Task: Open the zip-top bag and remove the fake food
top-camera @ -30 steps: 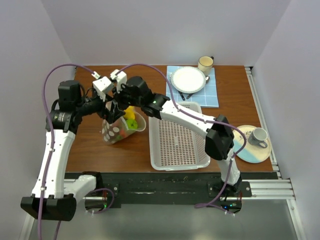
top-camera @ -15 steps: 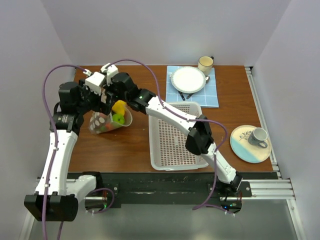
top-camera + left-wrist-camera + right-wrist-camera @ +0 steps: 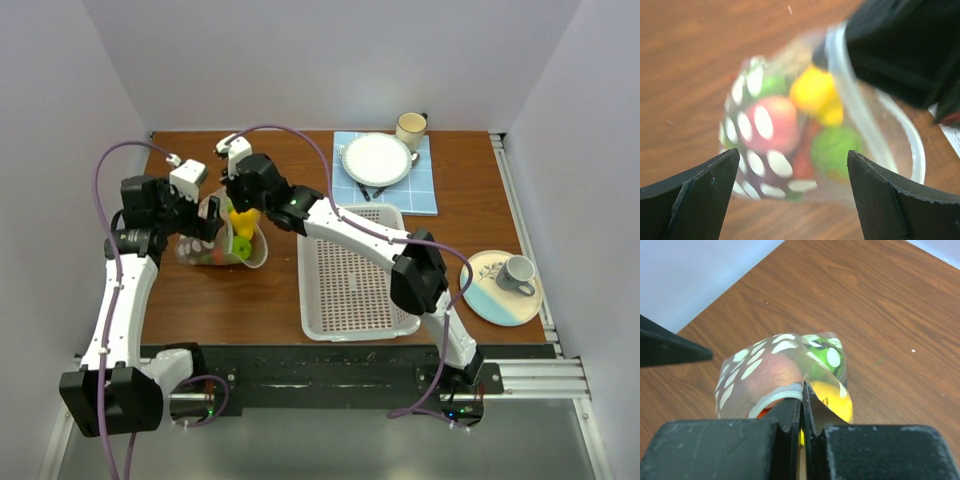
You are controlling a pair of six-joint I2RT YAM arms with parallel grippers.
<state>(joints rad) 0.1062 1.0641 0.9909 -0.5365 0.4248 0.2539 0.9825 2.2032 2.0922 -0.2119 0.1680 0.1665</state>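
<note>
1. My left claw [image 3: 792, 160] is spread wide and holds nothing. It sits toward the far-left corner of the worktop [image 3: 250, 300].
2. The zip-top bag [image 3: 215, 250] lies just ahead of that open claw and a little below it. In the left wrist view it is framed between the two fingers. I can see no contact, though that view is blurred.
3. The bag is in the left part of the worktop, nearer the far edge than the near one. Its dotted closed end points to the left edge and its mouth gapes toward the right edge, so the long axis runs left to right.
4. The fake food [image 3: 815, 95] is all inside the bag: a yellow piece, a pink one and a green one, spread from the closed end to the mouth.
5. My right claw [image 3: 802, 389] is pinched tight on the far side of the bag's rim, with the plastic caught between its fingers. I cannot tell whether the bag's bottom rests on the wood.
6. I judge the left claw to be the free one and the nearer to the closed end, so it must either round the bag to the mouth or take the bottom and tip.
7. The white basket [image 3: 355, 290] stands just right of the mouth.
</note>
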